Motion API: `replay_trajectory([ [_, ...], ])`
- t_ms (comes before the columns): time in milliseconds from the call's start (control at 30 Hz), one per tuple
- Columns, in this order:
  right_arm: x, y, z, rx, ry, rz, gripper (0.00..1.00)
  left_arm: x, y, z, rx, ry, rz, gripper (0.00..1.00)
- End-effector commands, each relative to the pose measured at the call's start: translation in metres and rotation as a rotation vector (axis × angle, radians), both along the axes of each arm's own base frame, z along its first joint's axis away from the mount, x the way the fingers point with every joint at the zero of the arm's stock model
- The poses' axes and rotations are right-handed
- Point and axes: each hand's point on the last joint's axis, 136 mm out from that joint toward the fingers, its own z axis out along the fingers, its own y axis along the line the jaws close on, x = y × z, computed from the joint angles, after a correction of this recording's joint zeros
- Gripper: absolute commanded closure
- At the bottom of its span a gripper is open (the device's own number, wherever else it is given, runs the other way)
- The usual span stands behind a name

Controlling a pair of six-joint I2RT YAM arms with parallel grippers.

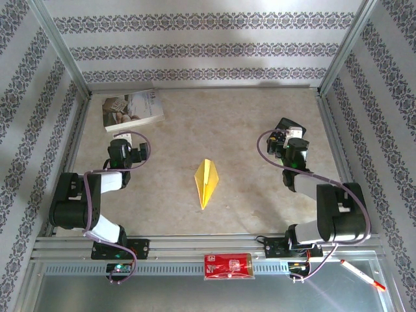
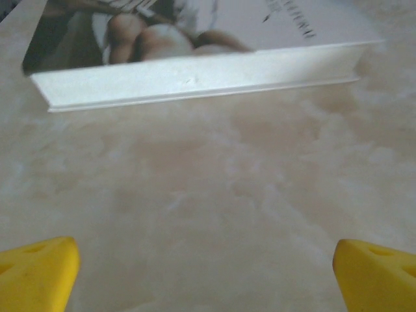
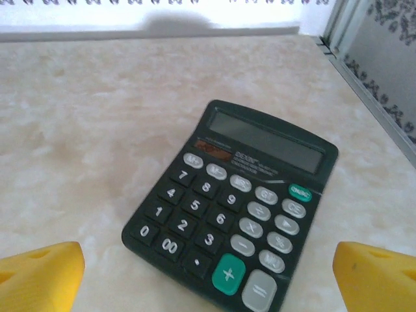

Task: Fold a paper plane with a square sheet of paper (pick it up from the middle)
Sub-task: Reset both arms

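The left jaws stand wide apart and empty, their yellow fingertips [image 2: 39,273] over bare tabletop [image 2: 214,195] just short of the white book [image 2: 195,81]. The right jaws are likewise spread wide and hold nothing, their fingertips [image 3: 42,276] either side of the near edge of a black calculator [image 3: 234,208]. The paper plane [image 1: 207,182], a yellow dart with a centre crease, lies flat at mid-tabletop, well apart from both arms, its narrow tip toward the near edge. A red packet [image 1: 227,266] lies on the front rail.
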Motion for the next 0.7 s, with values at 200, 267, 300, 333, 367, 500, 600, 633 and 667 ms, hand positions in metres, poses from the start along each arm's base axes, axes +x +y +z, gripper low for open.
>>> replay_trajectory([
  [200, 0.0042, 0.0105, 0.0022, 0.034, -0.107, 0.082, 0.02, 0.0018, -0.0122, 0.0106, 0.018, -0.162, -0.102, 0.00],
  [267, 0.0042, 0.0107, 0.0024, 0.035, -0.108, 0.082, 0.02, 0.0017, -0.0122, 0.0103, 0.017, -0.151, -0.101, 0.00],
  [300, 0.0043, 0.0110, 0.0027, 0.034, -0.109, 0.084, 0.02, 0.0014, -0.0120, 0.0097, 0.019, -0.155, -0.101, 0.00],
  [333, 0.0042, 0.0112, 0.0028, 0.029, -0.108, 0.083, 0.02, 0.0018, -0.0118, 0.0110, 0.021, -0.165, -0.100, 0.00],
  [367, 0.0042, 0.0114, 0.0025, 0.026, -0.108, 0.080, 0.02, 0.0018, -0.0118, 0.0110, 0.019, -0.158, -0.100, 0.00],
  [500, 0.0052, 0.0127, 0.0023, 0.017, -0.105, 0.078, 0.02, 0.0013, -0.0119, 0.0100, 0.019, -0.157, -0.100, 0.00],
  [600, 0.0053, 0.0127, 0.0024, 0.018, -0.105, 0.079, 0.02, 0.0012, -0.0122, 0.0105, 0.018, -0.160, -0.101, 0.00],
  [633, 0.0040, 0.0133, 0.0025, 0.012, -0.107, 0.082, 0.02, 0.0012, -0.0117, 0.0108, 0.019, -0.163, -0.101, 0.00],
  [667, 0.0039, 0.0145, 0.0026, 0.009, -0.106, 0.086, 0.02, 0.0011, -0.0123, 0.0105, 0.018, -0.162, -0.102, 0.00],
])
